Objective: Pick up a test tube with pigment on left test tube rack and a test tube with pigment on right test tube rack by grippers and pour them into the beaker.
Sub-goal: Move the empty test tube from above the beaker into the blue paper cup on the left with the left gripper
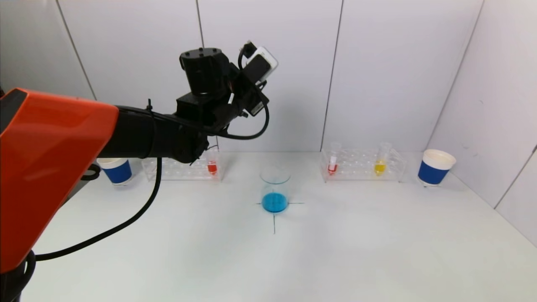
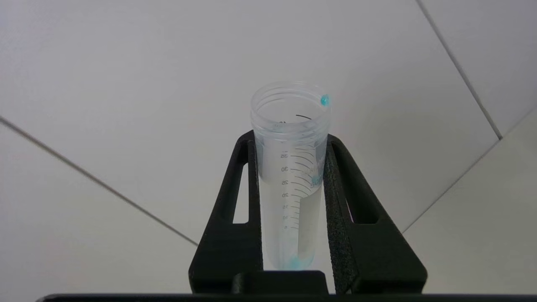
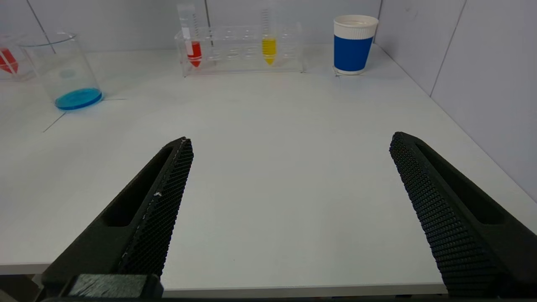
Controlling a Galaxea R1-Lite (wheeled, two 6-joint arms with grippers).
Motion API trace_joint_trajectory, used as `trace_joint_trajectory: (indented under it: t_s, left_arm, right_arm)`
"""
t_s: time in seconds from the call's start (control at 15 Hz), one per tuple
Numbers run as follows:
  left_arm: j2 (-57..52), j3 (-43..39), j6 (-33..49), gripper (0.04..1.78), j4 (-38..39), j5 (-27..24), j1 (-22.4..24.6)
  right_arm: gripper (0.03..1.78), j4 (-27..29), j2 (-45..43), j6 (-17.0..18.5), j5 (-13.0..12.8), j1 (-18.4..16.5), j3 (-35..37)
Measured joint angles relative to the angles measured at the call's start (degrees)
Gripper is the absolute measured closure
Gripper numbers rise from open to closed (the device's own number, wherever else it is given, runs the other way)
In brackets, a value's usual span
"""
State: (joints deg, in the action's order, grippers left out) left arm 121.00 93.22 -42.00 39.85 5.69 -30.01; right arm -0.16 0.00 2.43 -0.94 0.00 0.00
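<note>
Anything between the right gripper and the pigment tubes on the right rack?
Nothing visible. The right gripper is open over bare table, and the right rack with its red tube and yellow tube stands unobstructed ahead; the beaker sits well aside.

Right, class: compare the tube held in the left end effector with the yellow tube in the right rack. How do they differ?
1. The held tube is nearly empty, with only blue traces; the yellow tube still holds pigment.
2. The held tube is clamped in the left end effector, raised off the table; the yellow tube stands in the right rack.

Both are clear, graduated and uncapped.
</note>
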Motion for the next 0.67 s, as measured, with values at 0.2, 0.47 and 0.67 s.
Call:
trace_joint_trajectory:
  t_s: [0.2, 0.47, 0.67]
  left_arm:
    - [-0.5, 10.7, 7.8, 1.37, -8.9, 9.4, -0.2]
    - [-1.4, 20.0, 13.8, 1.37, -19.0, 24.1, 3.9]
    - [-3.0, 20.7, 15.0, 1.37, -18.7, 30.2, 7.1]
  right_arm:
    - [0.1, 0.0, 0.0, 0.0, 0.0, 0.0, 0.0]
    - [0.1, 0.0, 0.0, 0.0, 0.0, 0.0, 0.0]
    - [0.1, 0.0, 0.0, 0.0, 0.0, 0.0, 0.0]
